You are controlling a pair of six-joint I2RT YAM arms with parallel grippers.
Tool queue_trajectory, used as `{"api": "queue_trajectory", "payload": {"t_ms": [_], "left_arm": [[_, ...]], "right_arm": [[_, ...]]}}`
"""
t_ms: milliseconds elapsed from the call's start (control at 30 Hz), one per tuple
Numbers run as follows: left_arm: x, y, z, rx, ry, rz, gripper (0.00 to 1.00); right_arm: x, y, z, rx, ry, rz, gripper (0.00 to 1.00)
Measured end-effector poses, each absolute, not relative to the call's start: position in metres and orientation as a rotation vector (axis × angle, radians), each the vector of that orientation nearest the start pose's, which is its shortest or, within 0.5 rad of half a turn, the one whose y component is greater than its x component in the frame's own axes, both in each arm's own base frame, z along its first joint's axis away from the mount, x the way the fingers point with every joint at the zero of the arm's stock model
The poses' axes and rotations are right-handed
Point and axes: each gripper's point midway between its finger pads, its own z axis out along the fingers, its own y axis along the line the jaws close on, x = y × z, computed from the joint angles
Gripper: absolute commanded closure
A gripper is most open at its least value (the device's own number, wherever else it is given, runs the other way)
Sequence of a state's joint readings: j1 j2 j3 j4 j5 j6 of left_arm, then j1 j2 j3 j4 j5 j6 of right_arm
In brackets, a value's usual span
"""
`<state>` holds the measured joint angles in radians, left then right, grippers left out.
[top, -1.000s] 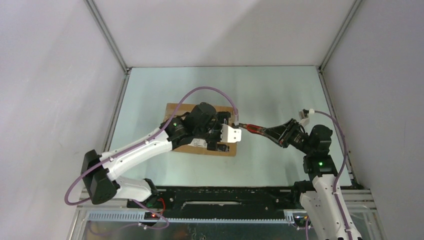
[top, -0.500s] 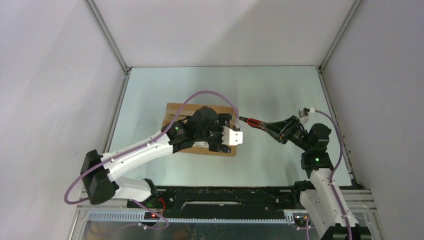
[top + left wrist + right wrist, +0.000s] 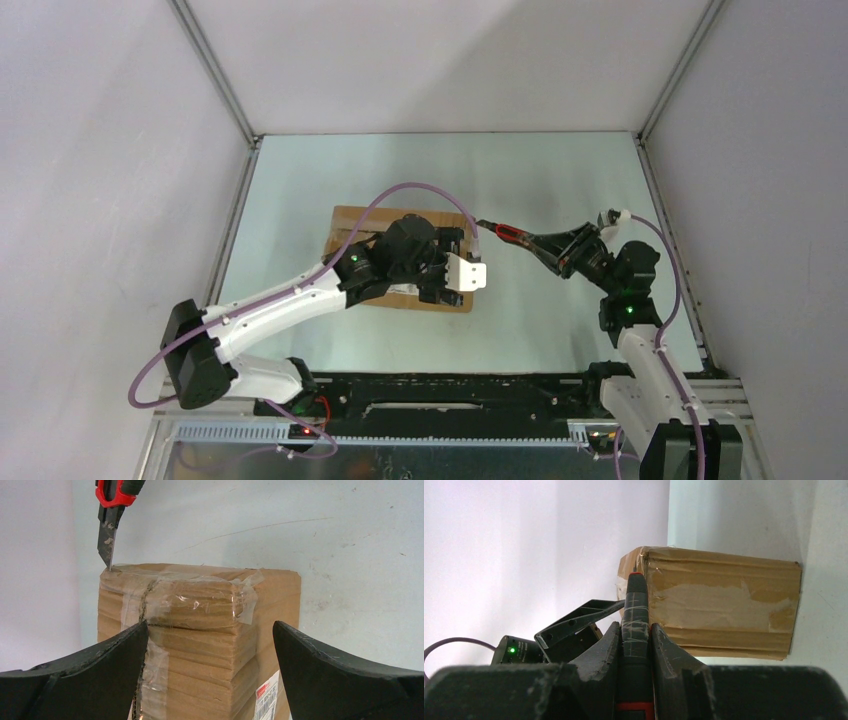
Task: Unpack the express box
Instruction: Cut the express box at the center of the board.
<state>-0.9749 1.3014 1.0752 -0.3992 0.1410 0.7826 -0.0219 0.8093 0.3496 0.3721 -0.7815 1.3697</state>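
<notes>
The express box (image 3: pixel 347 226) is a brown carton lying on the table, mostly under my left arm. In the left wrist view the express box (image 3: pixel 200 630) shows clear tape over its seam and a white label (image 3: pixel 267 700) on its side. My left gripper (image 3: pixel 455 272) hovers open over the box's right end, its fingers (image 3: pixel 90 675) spread wide across one top edge. My right gripper (image 3: pixel 556 248) is shut on a red and black utility knife (image 3: pixel 508 236). The blade (image 3: pixel 107 547) touches the box's far top corner. The right wrist view has the knife (image 3: pixel 635 605) between the right gripper's (image 3: pixel 634 627) fingers.
The pale green table (image 3: pixel 560 180) is walled by white panels on three sides. A metal rail (image 3: pixel 400 385) with the arm bases runs along the near edge. A purple cable (image 3: pixel 400 188) loops over the left arm above the box.
My right arm has carried the knife tip away from me along the box's right end to its far corner. The left gripper barely moved and stayed open.
</notes>
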Motion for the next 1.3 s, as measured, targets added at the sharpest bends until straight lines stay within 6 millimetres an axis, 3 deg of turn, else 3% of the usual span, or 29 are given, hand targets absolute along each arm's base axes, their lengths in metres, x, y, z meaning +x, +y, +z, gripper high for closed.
{"api": "queue_trajectory", "payload": {"t_ms": [333,800,1300], "left_arm": [[0.222,-0.32,0.201,1.738,1.345,-0.266,0.03],[0.222,-0.322,0.202,1.732,1.338,-0.268,0.03],[0.219,-0.325,0.203,1.741,1.324,-0.289,0.03]], "right_arm": [[0.258,0.146,0.222,0.644,1.82,1.588,1.0],[0.258,0.16,0.213,0.642,1.841,1.64,1.0],[0.245,0.16,0.209,0.662,1.805,1.72,1.0]]}}
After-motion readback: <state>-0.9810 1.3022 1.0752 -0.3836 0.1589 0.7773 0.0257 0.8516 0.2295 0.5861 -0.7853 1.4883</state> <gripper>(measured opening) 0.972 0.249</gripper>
